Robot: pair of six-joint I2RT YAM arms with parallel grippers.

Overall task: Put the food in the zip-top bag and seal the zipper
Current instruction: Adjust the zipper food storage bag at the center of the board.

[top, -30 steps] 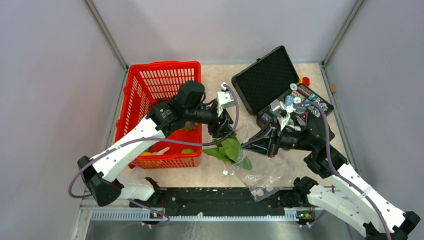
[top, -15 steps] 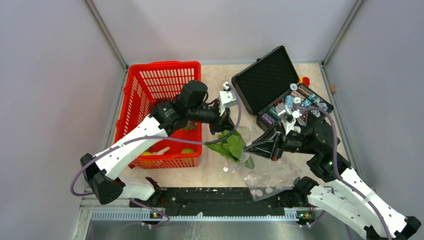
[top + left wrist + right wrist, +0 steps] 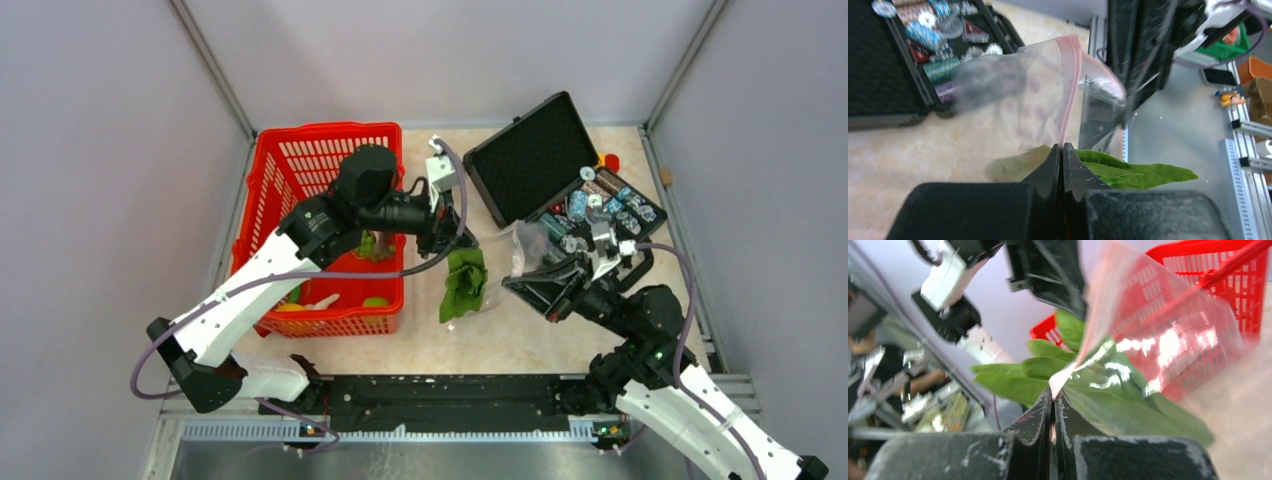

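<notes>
The bag is held up off the table between the two arms, just beside the red basket. The green leaves appear to be at least partly inside it. Its pink zipper is pinched by the fully closed left fingers. The opposite mouth edge is clamped by the closed right fingers. The mouth is probably being held up so the leaves can be worked further in.

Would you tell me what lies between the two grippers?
The long green leaves, partly inside the clear zip-top bag, as the top view shows.
</notes>
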